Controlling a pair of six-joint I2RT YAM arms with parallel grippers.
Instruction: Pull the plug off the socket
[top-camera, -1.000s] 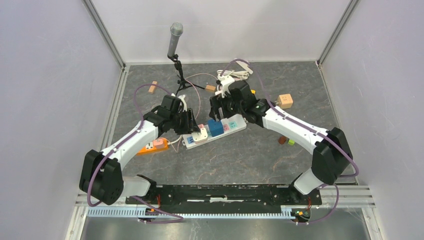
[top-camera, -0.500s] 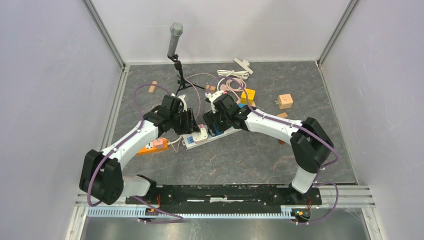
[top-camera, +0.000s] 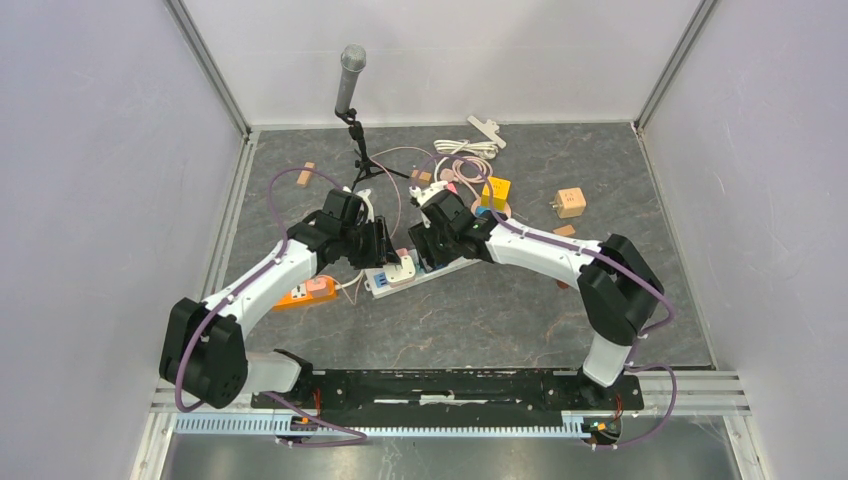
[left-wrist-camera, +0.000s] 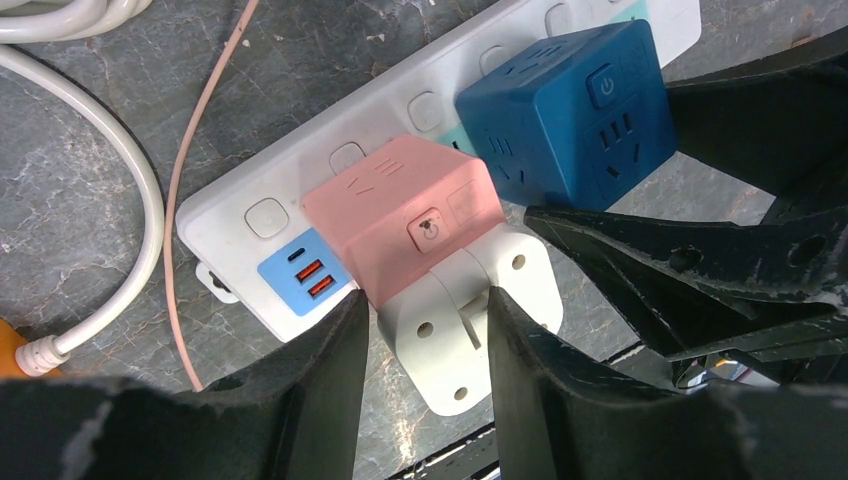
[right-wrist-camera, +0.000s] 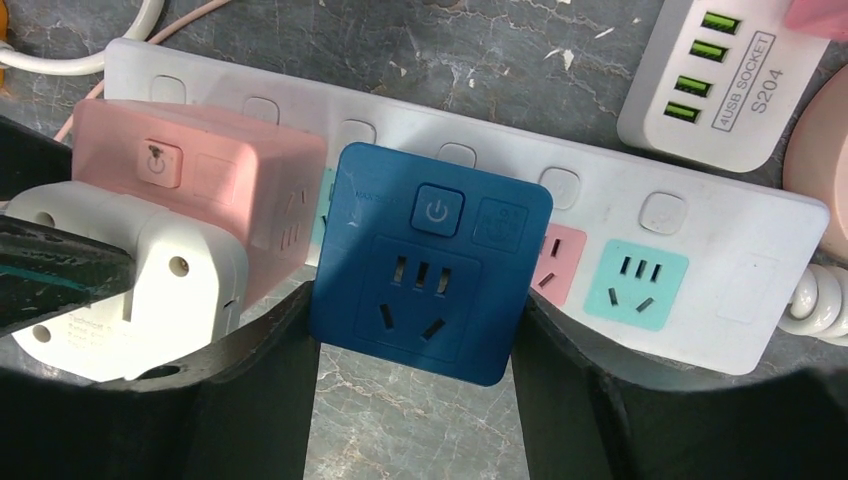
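A white power strip (left-wrist-camera: 330, 160) lies on the grey table, also in the top view (top-camera: 380, 283). A pink cube adapter (left-wrist-camera: 400, 215) and a blue cube adapter (right-wrist-camera: 430, 265) are plugged into it. A white plug (left-wrist-camera: 455, 320) sticks out of the pink cube's side. My left gripper (left-wrist-camera: 425, 340) is shut on the white plug, one finger on each side. My right gripper (right-wrist-camera: 415, 340) is shut on the blue cube, its fingers against both sides. In the top view both grippers meet over the strip, the left (top-camera: 385, 250) and the right (top-camera: 432, 250).
A white USB charger (right-wrist-camera: 725, 85) lies just behind the strip. An orange strip (top-camera: 308, 292) is at the left. A microphone stand (top-camera: 350, 75), coiled white cable (top-camera: 470, 150), a tan cube (top-camera: 570, 202) and small blocks (top-camera: 305, 172) are at the back.
My right arm came down onto the blue cube. My left gripper stayed on the white plug.
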